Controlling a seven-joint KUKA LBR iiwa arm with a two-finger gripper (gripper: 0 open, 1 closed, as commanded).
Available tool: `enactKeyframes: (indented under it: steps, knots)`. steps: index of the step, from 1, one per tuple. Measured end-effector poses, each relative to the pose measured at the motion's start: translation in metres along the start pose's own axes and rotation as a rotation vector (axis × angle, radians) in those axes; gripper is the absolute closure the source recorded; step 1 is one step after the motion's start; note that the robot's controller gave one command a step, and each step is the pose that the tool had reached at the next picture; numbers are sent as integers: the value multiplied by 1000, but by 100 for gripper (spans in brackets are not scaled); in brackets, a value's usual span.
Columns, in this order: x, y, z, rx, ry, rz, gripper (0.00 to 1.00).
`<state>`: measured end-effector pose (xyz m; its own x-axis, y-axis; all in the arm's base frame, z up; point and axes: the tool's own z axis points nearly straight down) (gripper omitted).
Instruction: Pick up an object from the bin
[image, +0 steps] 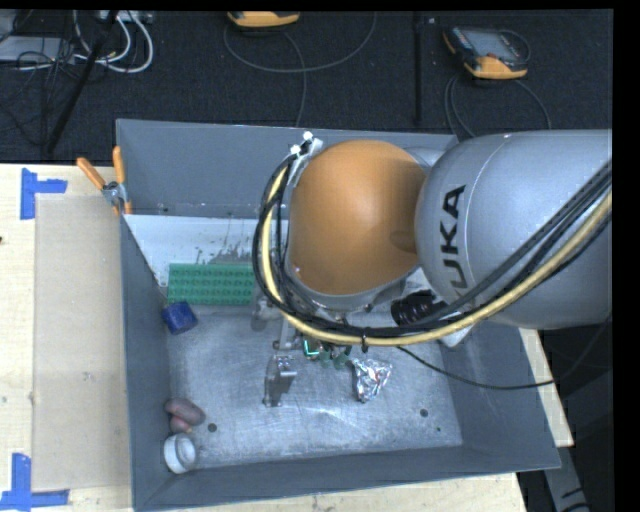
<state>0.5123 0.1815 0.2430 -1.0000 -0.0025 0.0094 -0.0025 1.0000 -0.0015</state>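
One crumpled foil ball (370, 379) nearest my hand (277, 385), view-right of it mid-bin, hand low over bare bin (140, 400) floor, can't tell if open or closed

Bare bin floor (250, 425) lies between crumpled foil (370, 379) and pink lump (185, 410).

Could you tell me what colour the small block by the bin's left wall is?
The small block is blue, clearest in the camera view.
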Motion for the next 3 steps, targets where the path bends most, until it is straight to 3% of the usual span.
enactKeyframes:
  steps: [1, 2, 3]
  knots:
    - [-20, -51, 33, 1, -4, -34, 0]
    - [8, -135, 106, 3, 2, -40, 0]
    - [-32, -202, 139, 1, -8, -261, 0]
